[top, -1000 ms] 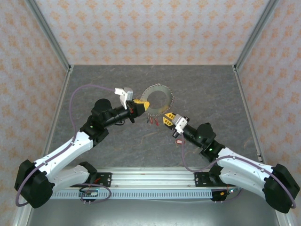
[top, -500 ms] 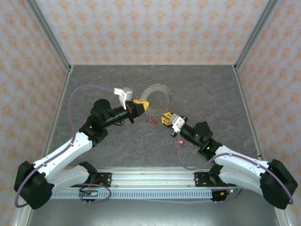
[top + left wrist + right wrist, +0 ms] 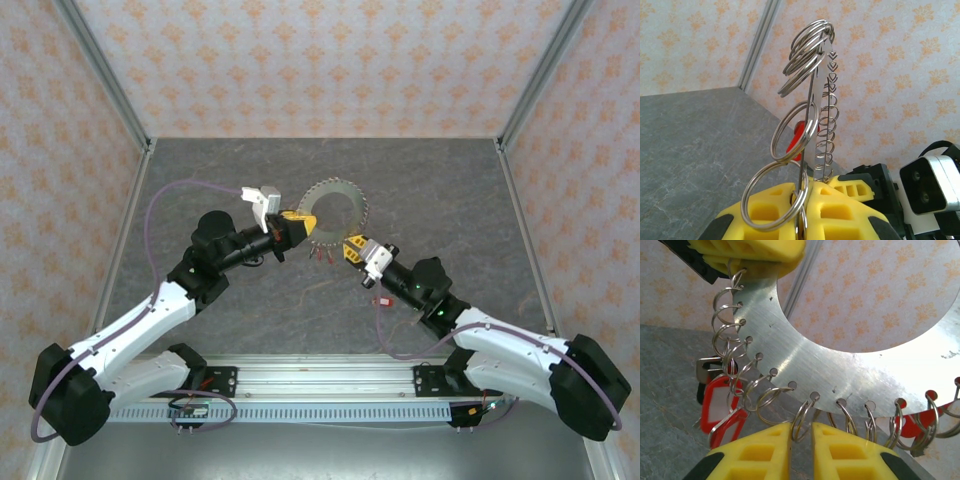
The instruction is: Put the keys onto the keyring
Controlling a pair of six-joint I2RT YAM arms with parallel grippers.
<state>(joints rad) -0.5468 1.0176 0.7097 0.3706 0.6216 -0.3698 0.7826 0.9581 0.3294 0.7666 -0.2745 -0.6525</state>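
The keyring point(image 3: 335, 212) is a flat grey metal ring held up on edge above the table, with small split rings through holes along its rim. My left gripper point(image 3: 296, 226) is shut on its left edge; in the left wrist view the plate point(image 3: 813, 120) stands edge-on between the yellow fingers point(image 3: 775, 210). My right gripper point(image 3: 352, 247) is at the lower rim, its jaws nearly together around one split ring point(image 3: 801, 426) that hangs from the plate point(image 3: 840, 365). Keys with red tags point(image 3: 715, 405) dangle from rings at the left, and another red tag point(image 3: 920, 422) at the right.
One loose red-tagged key point(image 3: 378, 298) lies on the grey table beside my right forearm. My left fingers point(image 3: 755, 252) show at the top left of the right wrist view. Patterned walls with metal posts point(image 3: 105, 80) enclose the table.
My right gripper has moved slightly left, closer to the keyring's lower rim. The left gripper and the keyring have stayed put.
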